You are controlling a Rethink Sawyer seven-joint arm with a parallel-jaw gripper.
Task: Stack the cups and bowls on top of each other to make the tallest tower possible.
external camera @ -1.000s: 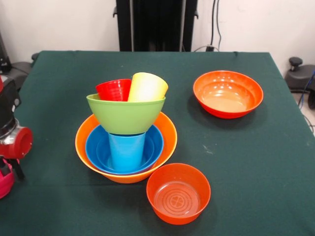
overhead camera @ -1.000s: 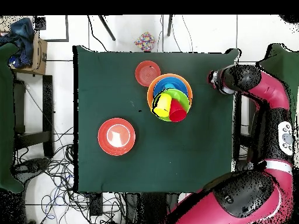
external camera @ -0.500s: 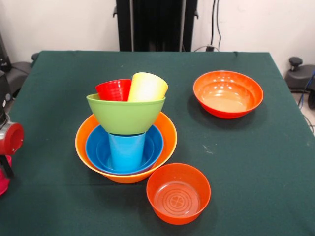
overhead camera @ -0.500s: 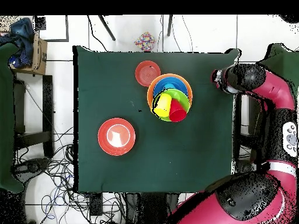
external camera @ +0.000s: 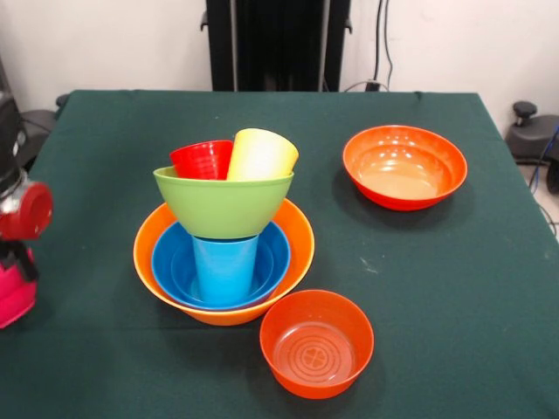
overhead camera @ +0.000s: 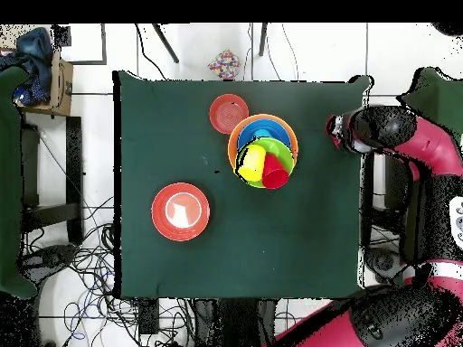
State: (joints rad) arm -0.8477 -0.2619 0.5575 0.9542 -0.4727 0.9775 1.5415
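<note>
Two red-orange bowls lie loose on the green tablecloth (external camera: 454, 288): a wide, shallow red-orange bowl (external camera: 404, 166) at right of centre in the front view, and a smaller, deeper red-orange bowl (external camera: 316, 343) at lower centre, just beside the tower (external camera: 224, 229).

The tower sits left of centre. Its base is the pale orange bowl (external camera: 293, 229), with a blue bowl (external camera: 271, 253) nested inside. A light blue cup (external camera: 224, 269) stands in that and carries the lime green bowl (external camera: 223, 205). A red cup (external camera: 201, 160) and a yellow cup (external camera: 260, 155) lean tilted inside the green bowl.

All pieces look like thin glossy plastic, so I judge them light, stiff and slippery. A thin rim wall is probably the best hold on either loose bowl. The green bowl rests on one narrow cup, so the tower would likely tip if nudged.

The gripper (external camera: 19, 253) shows only partly at the left edge of the front view. It is set to close. The near right corner of the cloth is open. The lower bowl sits near the bottom edge of the table.
</note>
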